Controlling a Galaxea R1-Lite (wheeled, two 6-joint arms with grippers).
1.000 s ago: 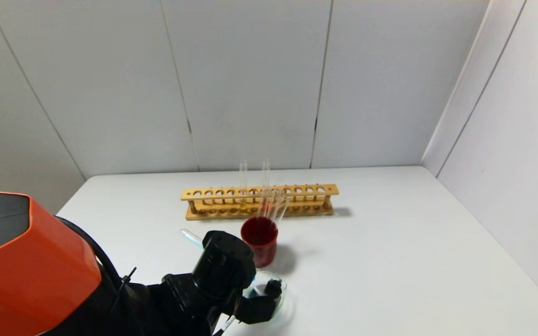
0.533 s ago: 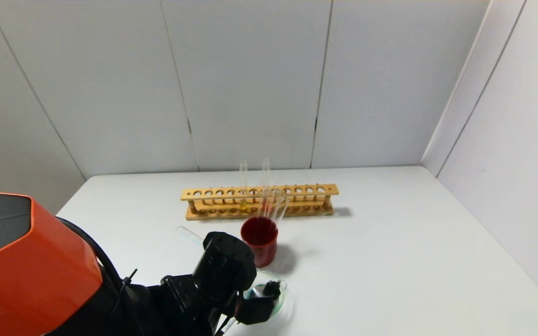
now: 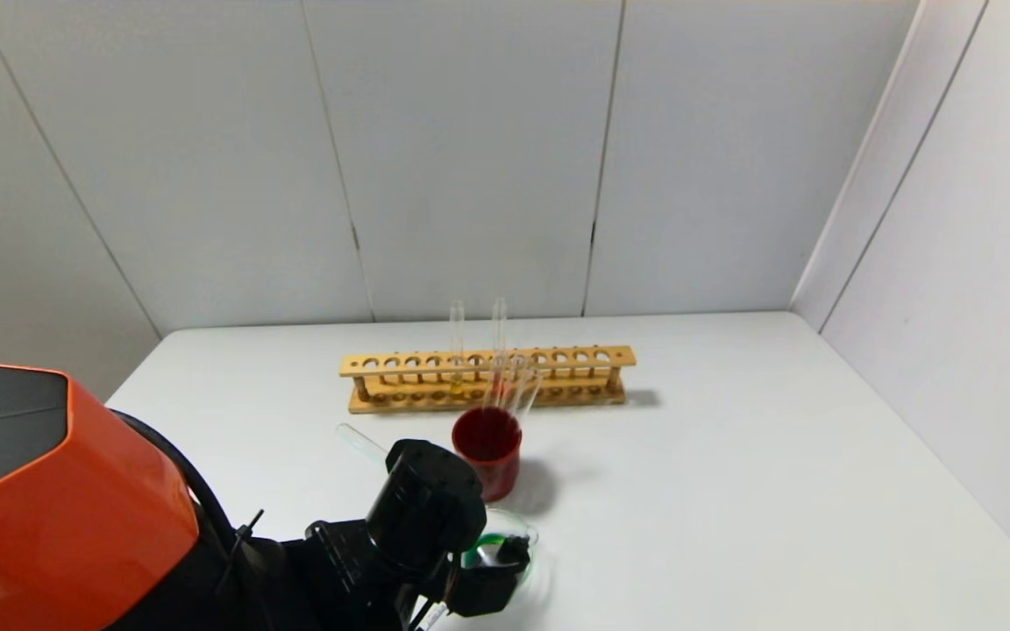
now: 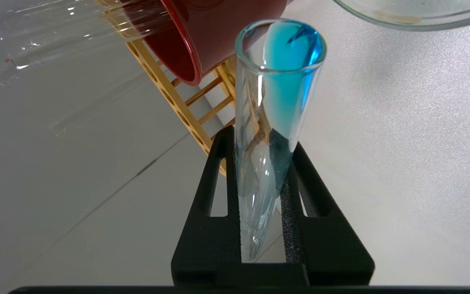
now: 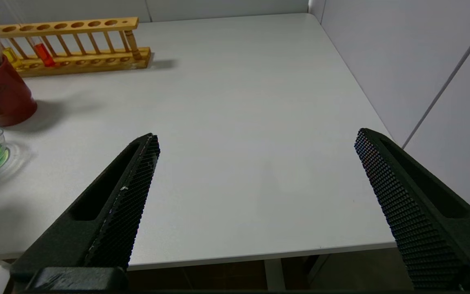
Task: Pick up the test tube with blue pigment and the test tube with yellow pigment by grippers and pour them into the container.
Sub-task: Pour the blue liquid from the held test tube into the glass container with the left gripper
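The left gripper [image 4: 262, 192] is clamped on the blue test tube [image 4: 276, 106], tipped over the glass beaker [image 3: 514, 536], which sits on the table [image 3: 733, 491] just in front of the red cup [image 3: 487, 451] and holds green liquid. The yellow test tube [image 5: 11, 56] stands in the wooden rack [image 3: 487, 377]. The right gripper [image 5: 255, 204] hangs near the table's edge, jaws wide apart.

Container [image 3: 518, 536] half hidden behind left gripper [image 3: 492, 570].
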